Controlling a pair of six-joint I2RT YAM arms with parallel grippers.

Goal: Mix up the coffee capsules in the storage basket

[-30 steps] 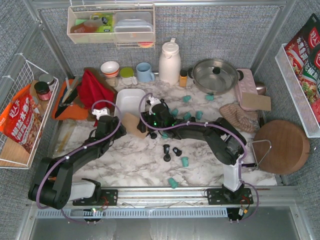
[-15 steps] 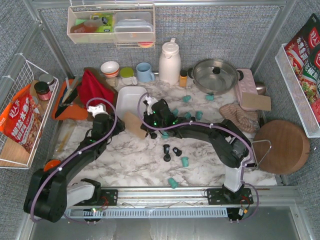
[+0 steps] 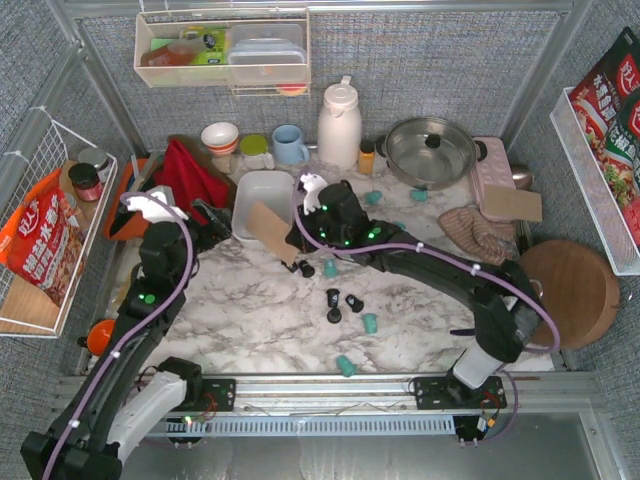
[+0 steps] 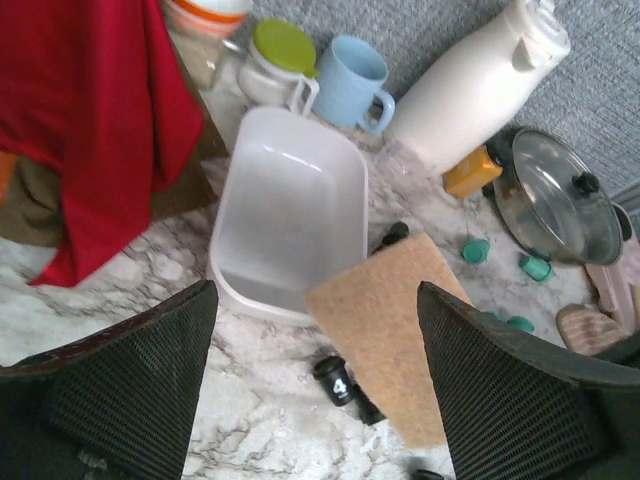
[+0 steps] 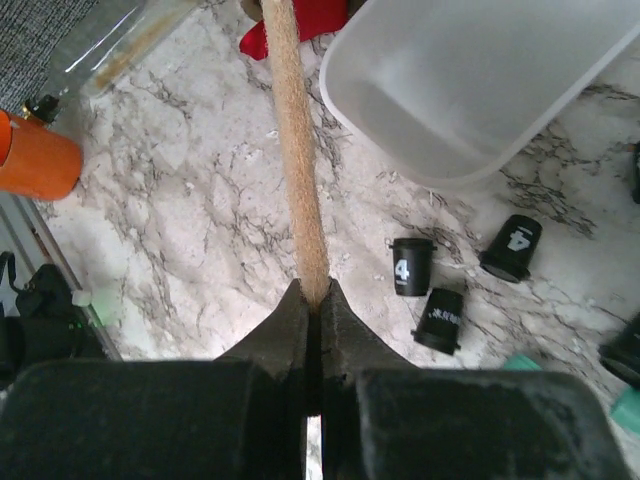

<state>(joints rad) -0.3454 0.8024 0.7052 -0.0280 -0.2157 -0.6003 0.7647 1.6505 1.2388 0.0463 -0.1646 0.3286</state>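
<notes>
The marble worktop (image 3: pixel 250 320) carries the same clutter as a second ago, but both arms have shifted. The left arm has pulled away from the middle toward the left edge. The left gripper (image 3: pixel 205 220) now sits by the red cloth (image 3: pixel 185 175), its jaws spread wide with nothing between them. The right arm has reached further toward the back edge. The right gripper (image 5: pixel 312 295) is clamped tight on one edge of a thin tan cork board (image 3: pixel 268 232), which has moved up with it and now overlaps the near right corner of the storage basket (image 3: pixel 258 190).

The basket stands open side up in the back-left part of the worktop, between the red cloth and the right gripper and just in front of the blue mug (image 3: pixel 290 145). Its long axis runs roughly from near edge to back edge, and it holds no capsules.

The coffee capsules lie scattered outside it. Black ones (image 3: pixel 334 297) are near the worktop's centre and just off the basket's near end. Teal ones (image 3: pixel 369 322) are spread toward the near edge and toward the back by the steel pan (image 3: pixel 430 150).
</notes>
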